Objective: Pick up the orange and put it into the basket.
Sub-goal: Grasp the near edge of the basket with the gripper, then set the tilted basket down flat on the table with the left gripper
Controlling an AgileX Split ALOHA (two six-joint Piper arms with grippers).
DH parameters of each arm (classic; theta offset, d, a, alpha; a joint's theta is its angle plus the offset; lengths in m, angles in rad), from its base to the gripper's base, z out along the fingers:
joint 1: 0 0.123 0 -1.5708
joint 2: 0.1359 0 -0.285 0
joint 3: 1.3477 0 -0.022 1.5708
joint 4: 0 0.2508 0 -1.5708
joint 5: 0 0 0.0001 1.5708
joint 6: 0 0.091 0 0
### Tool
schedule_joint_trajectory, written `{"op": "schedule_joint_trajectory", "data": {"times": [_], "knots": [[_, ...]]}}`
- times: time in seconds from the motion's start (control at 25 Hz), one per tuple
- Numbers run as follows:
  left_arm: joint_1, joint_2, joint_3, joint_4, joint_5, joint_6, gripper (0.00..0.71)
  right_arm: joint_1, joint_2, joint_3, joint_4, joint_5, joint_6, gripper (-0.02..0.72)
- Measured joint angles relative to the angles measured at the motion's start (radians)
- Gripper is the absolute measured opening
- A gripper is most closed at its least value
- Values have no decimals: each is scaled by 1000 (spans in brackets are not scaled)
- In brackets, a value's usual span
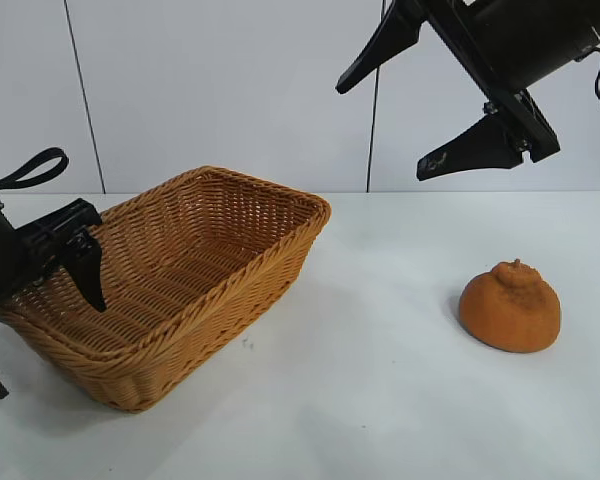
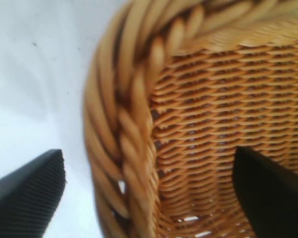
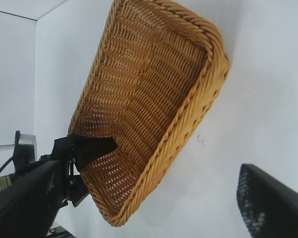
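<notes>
Nothing's been picked up yet: the orange sits on the white table at lower right of the exterior view, well apart from the basket at centre left, which holds no fruit. The left gripper straddles the basket's near-left rim, fingers spread, one inside and one outside. Up in the top right the right gripper hangs wide open and empty, high above the table, so the reach, grasp, carry and drop all look still ahead.

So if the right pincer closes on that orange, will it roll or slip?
The orange sits dome-up on a broad base, so it probably won't roll at a touch. Its bumpy skin should grip well. The open right pincer hangs high above the table, nothing touching yet.
</notes>
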Motion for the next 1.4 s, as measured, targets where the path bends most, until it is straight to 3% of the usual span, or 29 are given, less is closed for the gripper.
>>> {"op": "schedule_joint_trajectory", "data": {"times": [0.12, 0.44, 0.6, 0.84, 1.08, 1.4], "knots": [[0, 9, 0, 3, 1, 0, 601, 0, 0, 0, 0, 0, 0, 652], [0, 9, 0, 4, 30, 0, 228, 0, 0, 0, 0, 0, 0, 652], [1, 9, 0, -6, 48, -14, 99, 0, 0, 0, 0, 0, 0, 652], [1, 7, -28, -3, 108, 2, 85, 0, 0, 0, 0, 0, 0, 652], [10, 7, -173, 7, 223, 78, 85, 0, 0, 0, -2, 0, 0, 652], [115, 7, -336, -6, 324, 202, 85, 0, 0, 0, -3, 0, 0, 652]]}}
